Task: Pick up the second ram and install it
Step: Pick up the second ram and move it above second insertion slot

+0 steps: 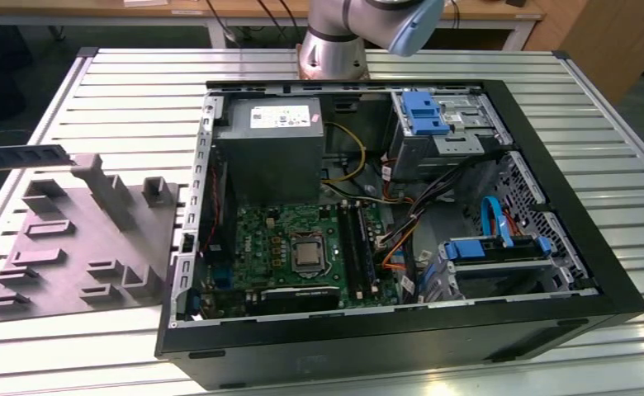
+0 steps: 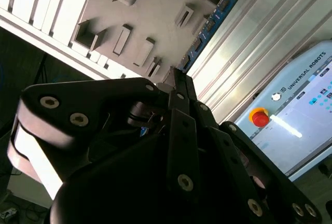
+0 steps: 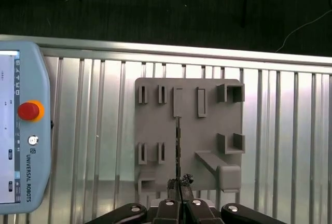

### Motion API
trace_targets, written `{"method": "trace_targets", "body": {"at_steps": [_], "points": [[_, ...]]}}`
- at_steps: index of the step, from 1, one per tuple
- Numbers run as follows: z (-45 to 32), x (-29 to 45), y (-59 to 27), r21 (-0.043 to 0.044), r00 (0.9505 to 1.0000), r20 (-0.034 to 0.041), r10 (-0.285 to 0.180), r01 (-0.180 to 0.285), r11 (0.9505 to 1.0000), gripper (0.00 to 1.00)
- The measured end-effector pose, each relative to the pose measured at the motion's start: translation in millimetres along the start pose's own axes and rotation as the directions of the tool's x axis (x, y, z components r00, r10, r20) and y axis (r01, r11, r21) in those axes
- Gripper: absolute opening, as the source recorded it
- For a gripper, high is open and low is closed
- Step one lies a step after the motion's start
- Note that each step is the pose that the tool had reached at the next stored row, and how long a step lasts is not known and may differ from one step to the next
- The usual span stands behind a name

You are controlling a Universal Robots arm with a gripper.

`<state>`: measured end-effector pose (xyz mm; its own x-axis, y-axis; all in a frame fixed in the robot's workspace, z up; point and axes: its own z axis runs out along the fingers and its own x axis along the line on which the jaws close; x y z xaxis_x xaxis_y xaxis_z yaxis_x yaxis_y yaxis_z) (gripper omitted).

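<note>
My gripper (image 3: 179, 186) is shut on the second ram (image 3: 178, 146), a thin dark stick that I see edge-on in the first wrist view, above the grey holder tray (image 3: 207, 125). In the second wrist view the ram (image 2: 207, 24) shows its blue board and row of black chips, reaching out from the gripper (image 2: 174, 77). In the exterior view the ram (image 1: 19, 154) hangs in the air at the far left, above and left of the tray (image 1: 80, 247). The green motherboard (image 1: 289, 231) with its long black slots (image 1: 357, 247) lies inside the open computer case (image 1: 586, 272).
The case stands on a slatted metal table (image 1: 134, 91), with the arm's base (image 1: 333, 49) behind it. Upright posts (image 1: 93, 177) rise from the tray. A teach pendant (image 3: 21, 130) with a red stop button lies on the table beside the tray. Cables and blue drive brackets fill the case's right side.
</note>
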<state>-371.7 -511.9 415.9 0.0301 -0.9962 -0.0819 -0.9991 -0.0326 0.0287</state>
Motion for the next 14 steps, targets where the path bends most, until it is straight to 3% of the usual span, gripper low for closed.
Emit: {"method": "trace_targets", "body": {"at_steps": [14], "points": [[-1.3,1.3,-43.5,0.0000,1.0000,0.0000,0.000,0.000,1.0000,0.11]]}}
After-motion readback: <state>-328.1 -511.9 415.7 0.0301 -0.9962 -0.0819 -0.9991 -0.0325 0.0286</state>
